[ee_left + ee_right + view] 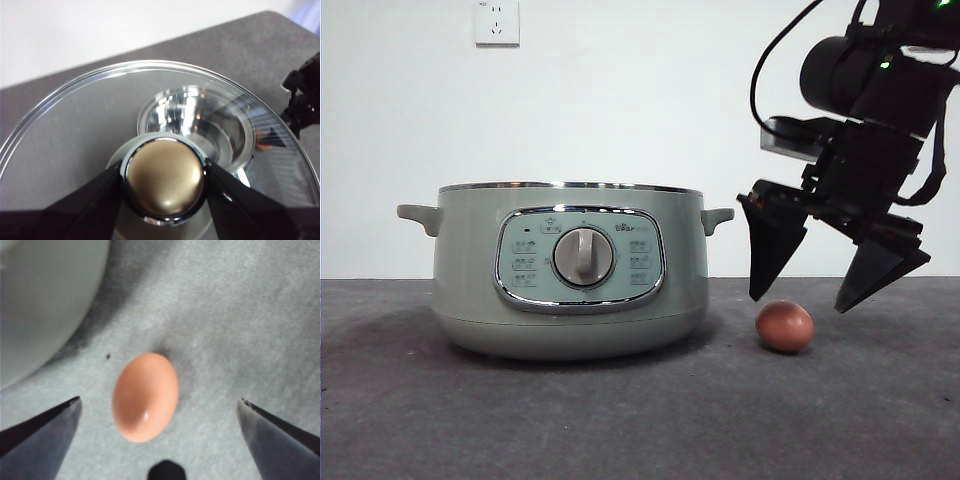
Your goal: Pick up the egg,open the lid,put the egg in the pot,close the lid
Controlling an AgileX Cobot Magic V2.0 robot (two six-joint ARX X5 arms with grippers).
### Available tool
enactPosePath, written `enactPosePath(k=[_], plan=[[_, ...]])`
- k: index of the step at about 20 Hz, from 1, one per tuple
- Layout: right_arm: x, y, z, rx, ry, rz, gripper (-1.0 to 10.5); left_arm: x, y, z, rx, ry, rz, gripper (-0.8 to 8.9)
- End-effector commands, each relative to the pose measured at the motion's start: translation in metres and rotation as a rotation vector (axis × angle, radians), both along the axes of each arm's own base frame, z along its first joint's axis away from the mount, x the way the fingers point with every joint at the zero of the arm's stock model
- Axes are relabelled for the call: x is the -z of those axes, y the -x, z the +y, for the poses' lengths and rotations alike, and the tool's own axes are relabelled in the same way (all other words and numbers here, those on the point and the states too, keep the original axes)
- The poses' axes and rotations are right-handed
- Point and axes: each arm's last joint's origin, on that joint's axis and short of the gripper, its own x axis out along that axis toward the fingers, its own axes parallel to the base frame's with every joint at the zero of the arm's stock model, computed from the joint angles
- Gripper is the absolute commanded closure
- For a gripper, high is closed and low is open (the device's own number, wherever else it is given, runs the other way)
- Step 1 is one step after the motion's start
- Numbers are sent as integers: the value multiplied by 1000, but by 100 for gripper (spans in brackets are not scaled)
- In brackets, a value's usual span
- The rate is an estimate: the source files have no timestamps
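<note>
The brown-orange egg (785, 326) lies on the grey table just to the right of the sage-green pot (570, 270). My right gripper (798, 304) hangs open right above it, one jaw on each side, not touching. In the right wrist view the egg (145, 397) sits between the spread jaws of that gripper (159, 400), with the pot's wall (40, 300) close by. My left gripper (164, 172) is shut on the knob (164, 182) of the glass lid (75, 130), held up out of the front view. Through the glass the pot's shiny inside (195, 120) shows below. The pot's top stands uncovered.
A white wall with a socket (497, 22) stands behind the table (620, 430). The pot's dial panel (582, 258) faces the front. Its right handle (718, 218) is near the right gripper's jaw. The right arm (302, 100) shows at the edge of the left wrist view.
</note>
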Motion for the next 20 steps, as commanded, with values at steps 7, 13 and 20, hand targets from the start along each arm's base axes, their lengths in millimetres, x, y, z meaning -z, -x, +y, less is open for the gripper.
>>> enactPosePath(k=[7,13,20], plan=[[13,-5,5,20,2,21,574,7,25,4,-11,43,-48,821],[13,-3,12,20,-19,32,583,7,25,4,-11,43,-49,821],[21,-3,19,27,-21,53,698,7,26,4,-10,43,-51,821]])
